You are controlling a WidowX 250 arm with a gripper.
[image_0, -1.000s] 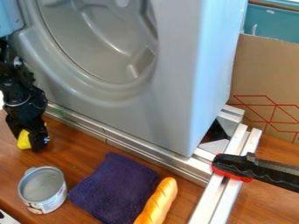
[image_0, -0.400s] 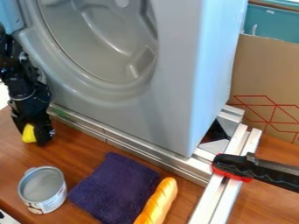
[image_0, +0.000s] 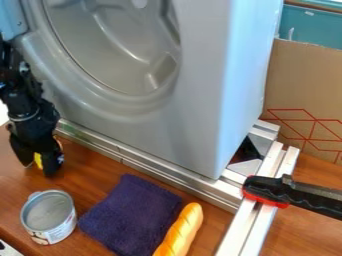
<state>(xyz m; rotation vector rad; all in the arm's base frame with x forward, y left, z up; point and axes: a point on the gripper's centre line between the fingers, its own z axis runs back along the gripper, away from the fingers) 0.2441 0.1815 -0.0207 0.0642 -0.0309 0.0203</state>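
Observation:
The gripper (image_0: 39, 168) hangs low over the left side of the wooden table, in front of the grey machine's lower left edge. It is shut on a yellow object (image_0: 38, 160), which shows as a narrow strip between the dark fingers; the rest of it is hidden. Below the gripper, toward the front, stands an open metal can (image_0: 59, 231). A folded purple cloth (image_0: 130, 215) lies to the can's right, and a toy bread loaf (image_0: 180, 232) rests along the cloth's right side.
The large grey machine (image_0: 194, 100) with a round recess rises behind a metal rail (image_0: 147, 170). At the right, a black-and-red clamp (image_0: 280, 192) lies across metal bars (image_0: 250, 230). A cardboard sheet (image_0: 304, 90) stands behind.
The gripper has shifted right since the first frame, rising and then coming down again, and has turned. The yellow object has moved with it and shows less. The can, cloth and loaf have stayed put.

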